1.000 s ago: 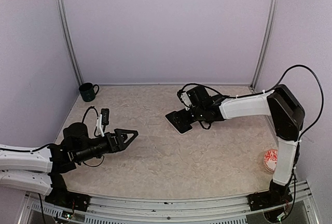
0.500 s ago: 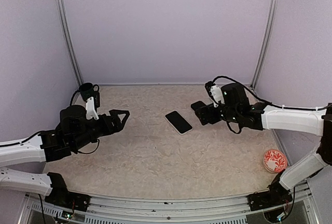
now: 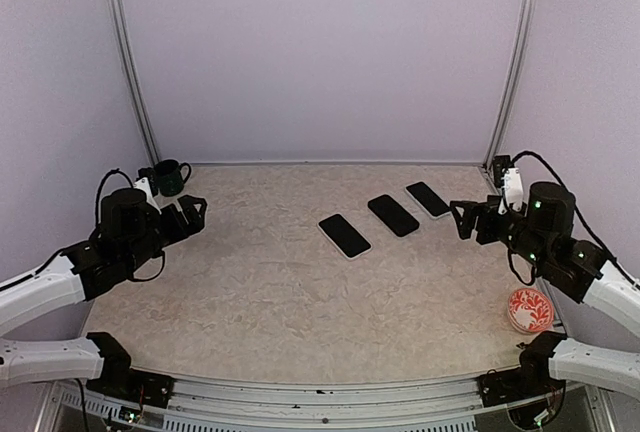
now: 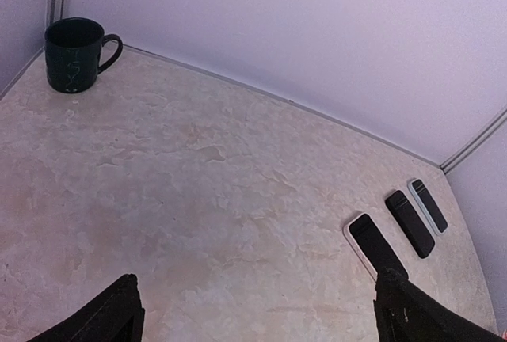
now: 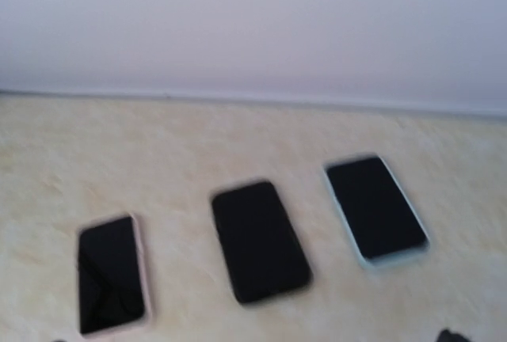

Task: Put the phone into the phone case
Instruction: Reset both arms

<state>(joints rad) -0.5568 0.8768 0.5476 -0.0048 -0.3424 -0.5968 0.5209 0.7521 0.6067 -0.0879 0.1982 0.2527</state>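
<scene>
- Both arms are held at the sides of the table (image 3: 300, 322). The left gripper (image 3: 190, 214) hangs just beside the mug (image 3: 170, 177), and the right gripper (image 3: 463, 222) hangs well apart from it, on the opposite side. Both sets of jaws are spread wide and nothing is held.
- Three flat dark items are laid in a slanting row well apart from the mug: the nearest phone (image 3: 345, 235), the middle phone (image 3: 393, 215) and the farthest phone (image 3: 428, 199).
- Nothing has been grasped, and the step in hand is judged to be drawing the arms back from the phones.
- A pale rim, read as a case, is seen on the nearest and farthest phones. The middle phone is plain black, with no rim made out.
- Which item is a bare phone and which an empty case cannot be told, as the right wrist view is blurred. This is best settled before any reach.
- The phone is best gripped across its long edges, held level over the case and seated one end first, then pressed down at each corner.
- The case is likely to slide on the smooth table, so it should be steadied by the other gripper.
- The inside of the mug looks dark, and its contents cannot be told.
- A red-and-white dish (image 3: 529, 309) lies far from the mug, and whether anything is in it cannot be told.
</scene>
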